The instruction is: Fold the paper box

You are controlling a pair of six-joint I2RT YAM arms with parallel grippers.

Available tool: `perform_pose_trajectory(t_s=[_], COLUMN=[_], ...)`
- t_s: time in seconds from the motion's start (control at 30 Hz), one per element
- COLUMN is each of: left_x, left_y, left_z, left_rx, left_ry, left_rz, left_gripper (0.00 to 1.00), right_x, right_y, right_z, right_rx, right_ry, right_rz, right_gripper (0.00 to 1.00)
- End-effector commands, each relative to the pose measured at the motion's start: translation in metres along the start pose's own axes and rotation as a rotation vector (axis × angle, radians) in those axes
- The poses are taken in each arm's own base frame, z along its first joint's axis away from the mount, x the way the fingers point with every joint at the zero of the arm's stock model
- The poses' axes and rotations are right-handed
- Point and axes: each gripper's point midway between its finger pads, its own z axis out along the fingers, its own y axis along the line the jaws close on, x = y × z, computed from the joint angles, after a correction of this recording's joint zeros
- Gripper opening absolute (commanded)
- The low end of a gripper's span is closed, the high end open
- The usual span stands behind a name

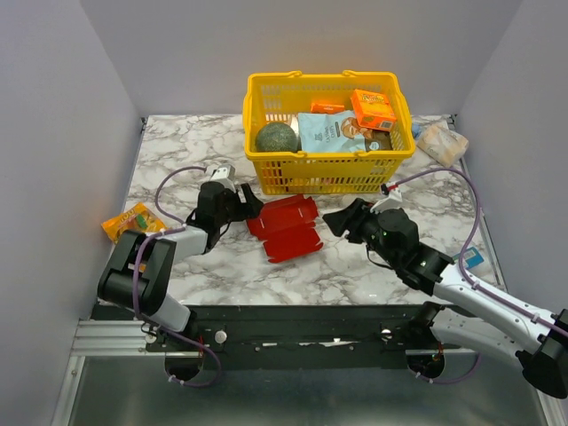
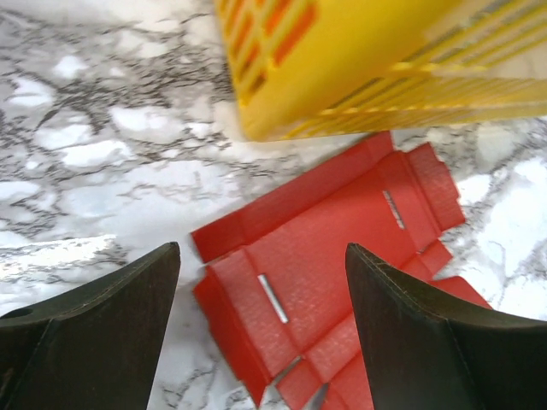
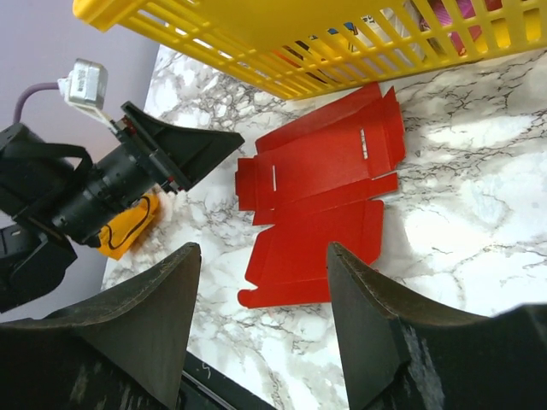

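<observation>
At the left edge of the top view an orange snack packet lies on the marble counter, well clear of the work. Just right of it, the left jaws stand wide apart with nothing between them, hovering beside the left edge of the paper box. The box sits in the middle of the frame, on the counter between the two arms and touching neither. It is an opened-out red sheet: slots, creases and side flaps all show, and no wall stands up. One long panel at its lower edge may be lifted slightly, but I cannot tell for certain. By this look the folding has hardly begun, with the walls, flaps and tabs all left to do.

Directly above the sheet, the yellow basket stands very close to its upper edge. I judge this the main obstacle, since it leaves little room to swing flaps on that side.

To the right, the right jaws are also apart and empty, just off the sheet's right edge. A pale wrapped packet lies in the upper right, out of the way.
</observation>
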Motion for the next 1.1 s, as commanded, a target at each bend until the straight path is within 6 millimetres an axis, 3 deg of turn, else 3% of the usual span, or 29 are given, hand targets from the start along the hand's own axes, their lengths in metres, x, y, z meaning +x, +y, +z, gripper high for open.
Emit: perform_pose_trajectory(t_s=[0.0, 0.13, 0.27, 0.4, 0.67, 0.83, 1.07], left_x=[0.017, 0.026, 0.025, 0.026, 0.027, 0.028, 0.029], left_y=[0.008, 0.001, 0.003, 0.005, 0.010, 0.011, 0.013], left_z=[0.009, 0.017, 0.016, 0.014, 0.009, 0.009, 0.009], left_rx=[0.012, 0.063, 0.053, 0.043, 0.014, 0.014, 0.005], left_ry=[0.091, 0.124, 0.113, 0.108, 0.103, 0.109, 0.117], left_rz=[-0.064, -0.103, -0.111, -0.112, -0.099, -0.097, -0.079], left_gripper=[0.86, 0.85, 0.85, 0.85, 0.86, 0.93, 0.93], right_x=[-0.008, 0.006, 0.048, 0.071, 0.097, 0.115, 0.130], right_y=[0.006, -0.014, -0.037, -0.053, -0.075, -0.083, -0.105], right_z=[-0.001, 0.009, 0.024, 0.037, 0.053, 0.054, 0.053], right_rx=[-0.020, 0.058, 0.125, 0.182, 0.278, 0.294, 0.385], right_ry=[-0.009, 0.029, 0.173, 0.246, 0.350, 0.429, 0.481], right_rz=[-0.050, -0.089, -0.107, -0.116, -0.176, -0.195, -0.213], right_gripper=[0.69, 0.71, 0.67, 0.60, 0.45, 0.36, 0.29])
